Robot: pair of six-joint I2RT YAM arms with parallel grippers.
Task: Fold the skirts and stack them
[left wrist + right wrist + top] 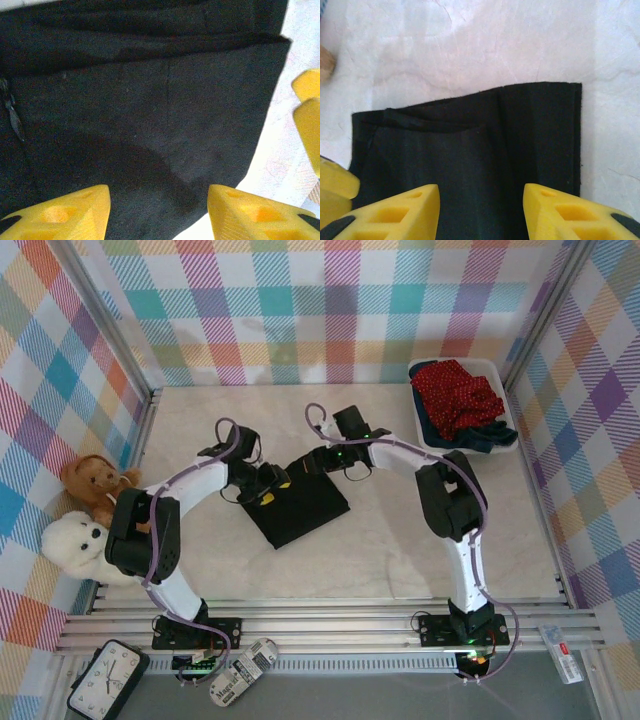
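We see the left gripper (266, 484) and right gripper (326, 460) both spread, seemingly empty, over the folded black skirt (298, 508) in the middle of the desk (385, 545); a finger snagging a layer while lifting could undo the fold.

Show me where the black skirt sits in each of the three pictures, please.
Top external: the black skirt lies flat near the middle of the picture.
Left wrist: the black skirt covers most of the picture, its edge slanting down the right side.
Right wrist: the black skirt takes the lower middle.
Shared landmark: the pale table under the skirt, showing right of the cloth in the left wrist view and above it in the right wrist view.
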